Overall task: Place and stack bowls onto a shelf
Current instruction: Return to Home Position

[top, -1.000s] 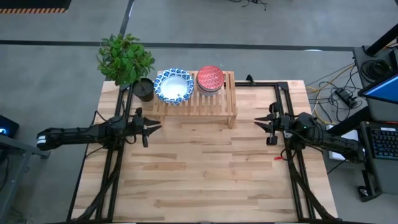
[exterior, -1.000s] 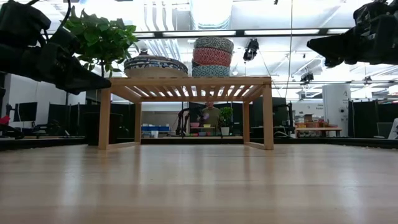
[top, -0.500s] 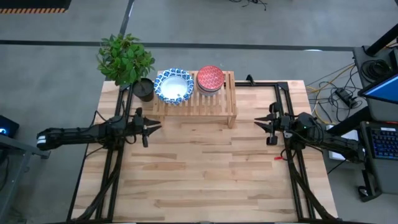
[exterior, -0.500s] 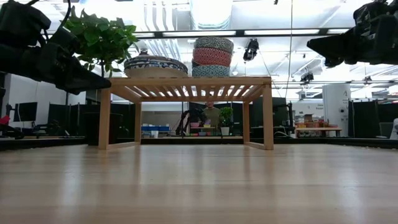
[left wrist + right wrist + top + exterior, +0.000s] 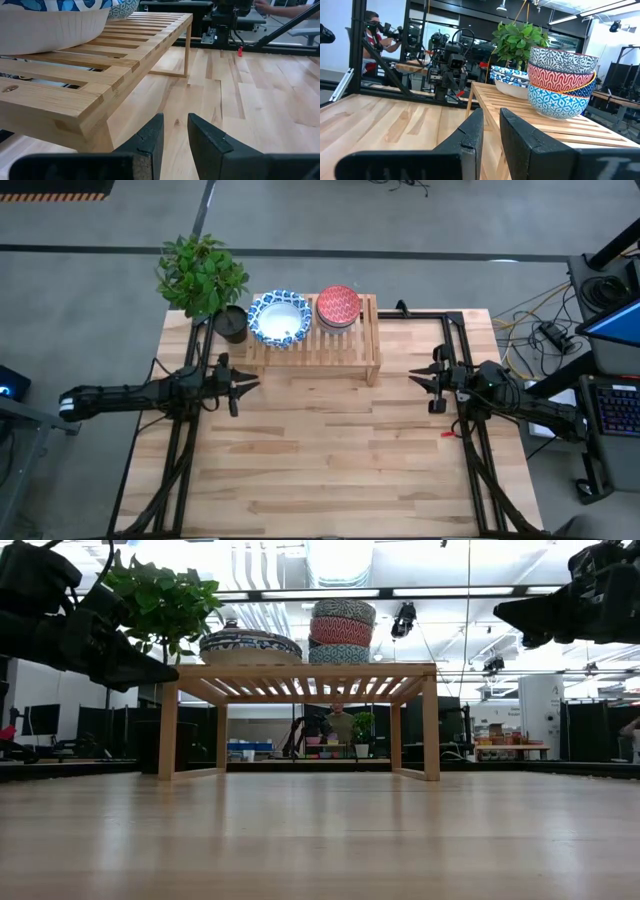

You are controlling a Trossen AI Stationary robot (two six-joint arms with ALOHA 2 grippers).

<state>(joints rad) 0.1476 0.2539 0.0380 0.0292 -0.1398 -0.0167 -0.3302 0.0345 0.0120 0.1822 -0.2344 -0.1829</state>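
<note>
Plank table, light-wood shelf at its far edge, stack of wide white bowls and stack of small bowls side by side on top, left gripper and right gripper hovering apart, jaws slightly parted, empty.

Wide white bowls cut off by left wrist frame edge; stack count indeterminable; distant person too small.

Two slim black jointed arms, each tool with dark angular fingers.
</note>
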